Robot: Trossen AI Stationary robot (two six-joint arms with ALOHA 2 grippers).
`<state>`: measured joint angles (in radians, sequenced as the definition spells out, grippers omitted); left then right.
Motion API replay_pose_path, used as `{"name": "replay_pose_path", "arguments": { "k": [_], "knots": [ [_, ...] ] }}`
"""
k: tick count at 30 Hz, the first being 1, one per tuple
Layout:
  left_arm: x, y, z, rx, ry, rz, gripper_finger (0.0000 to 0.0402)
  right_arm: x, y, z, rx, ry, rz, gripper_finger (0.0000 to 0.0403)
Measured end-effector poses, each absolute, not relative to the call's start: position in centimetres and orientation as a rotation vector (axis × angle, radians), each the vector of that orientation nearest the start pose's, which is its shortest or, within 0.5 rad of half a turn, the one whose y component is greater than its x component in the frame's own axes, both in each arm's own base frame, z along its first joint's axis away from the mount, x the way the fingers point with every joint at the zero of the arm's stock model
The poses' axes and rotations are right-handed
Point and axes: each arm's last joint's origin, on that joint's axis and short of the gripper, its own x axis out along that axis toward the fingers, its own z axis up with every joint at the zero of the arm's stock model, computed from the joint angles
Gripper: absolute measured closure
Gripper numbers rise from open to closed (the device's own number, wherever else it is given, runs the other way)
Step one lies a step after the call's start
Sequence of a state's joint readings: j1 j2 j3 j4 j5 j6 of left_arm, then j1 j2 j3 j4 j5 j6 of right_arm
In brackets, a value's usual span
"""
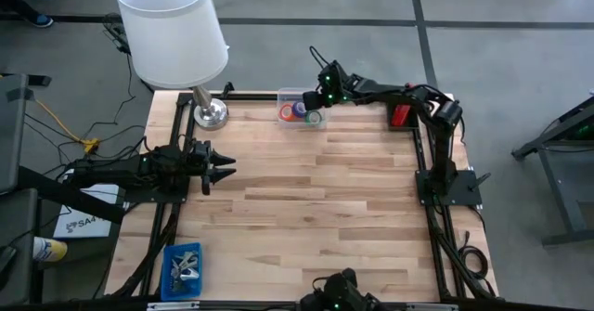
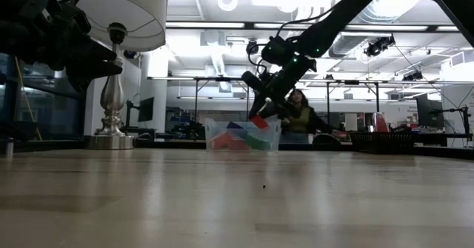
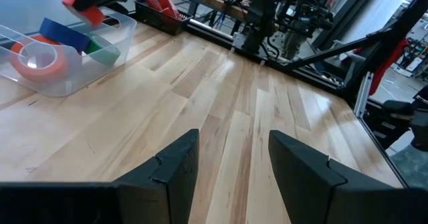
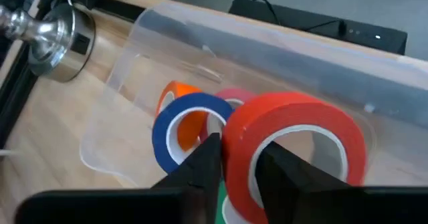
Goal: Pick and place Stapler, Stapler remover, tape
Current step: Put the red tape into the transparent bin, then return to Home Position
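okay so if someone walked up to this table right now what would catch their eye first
Probably the right gripper over the clear plastic bin at the table's far edge, its fingers pinching the wall of a red tape roll above blue and orange rolls. Next, the big white lamp shade on its silver base at the far left corner. The left gripper hangs open over bare wood on the left side.

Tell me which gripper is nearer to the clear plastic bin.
Right. The right gripper hangs directly over the clear plastic bin, fingers around a red tape roll; the left gripper waits far off.
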<state>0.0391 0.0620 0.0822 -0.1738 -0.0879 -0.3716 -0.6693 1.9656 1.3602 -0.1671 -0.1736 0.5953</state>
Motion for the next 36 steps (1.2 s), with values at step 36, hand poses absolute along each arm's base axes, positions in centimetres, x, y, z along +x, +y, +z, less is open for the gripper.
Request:
{"name": "replay_pose_path", "arguments": {
  "k": [36],
  "knots": [
    [9.6, 0.6, 17.0, -0.367, 0.128, 0.155, 0.0224, 32.0, -15.4, 28.8, 0.474, 0.742, -0.306, 0.0206]
  ]
}}
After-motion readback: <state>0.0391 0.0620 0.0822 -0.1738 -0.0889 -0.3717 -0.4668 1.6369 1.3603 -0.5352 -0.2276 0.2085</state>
